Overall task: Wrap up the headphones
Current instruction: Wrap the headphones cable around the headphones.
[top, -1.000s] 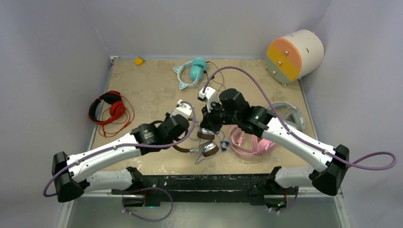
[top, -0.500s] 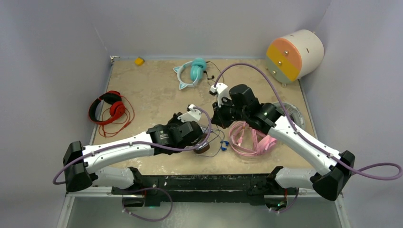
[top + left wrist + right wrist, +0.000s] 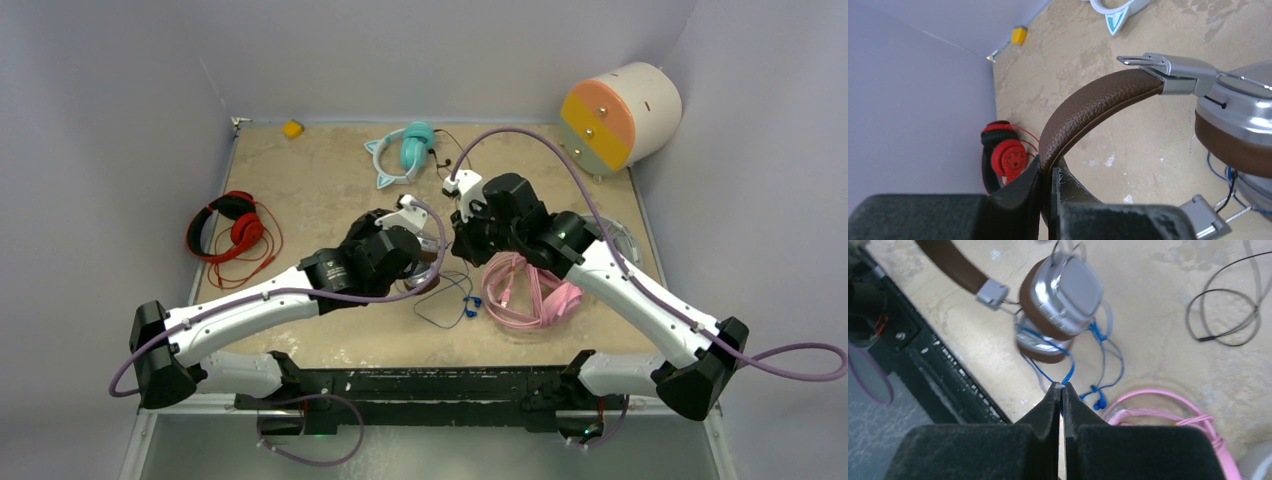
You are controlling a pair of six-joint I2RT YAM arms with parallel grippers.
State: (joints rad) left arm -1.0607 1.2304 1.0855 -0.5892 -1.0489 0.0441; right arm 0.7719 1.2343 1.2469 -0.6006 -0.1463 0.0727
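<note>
Left gripper (image 3: 1048,172): jaws clamped tight on the brown leather headband (image 3: 1088,105), which arches up out of the grip.
Right gripper (image 3: 1062,387): jaws closed to a hairline. The blue cord (image 3: 1068,372) runs right to the tips and seems pinched there, though blur leaves it unsure.
Brown headphones (image 3: 1045,320): held between the two grippers, near the table's middle.
Silver cups (image 3: 1073,290): folded one on the other, with blue cord looped around them.
Cord slack: a loose loop lying on the table (image 3: 320,190) below the grippers.
Pink headphones (image 3: 530,295): flat on the table just right of that loop.
Grey-white headphones (image 3: 605,235): further right, partly hidden by the right arm.
Far off: red headphones (image 3: 228,228) at left, teal cat-ear headphones (image 3: 405,150) at the back.
</note>
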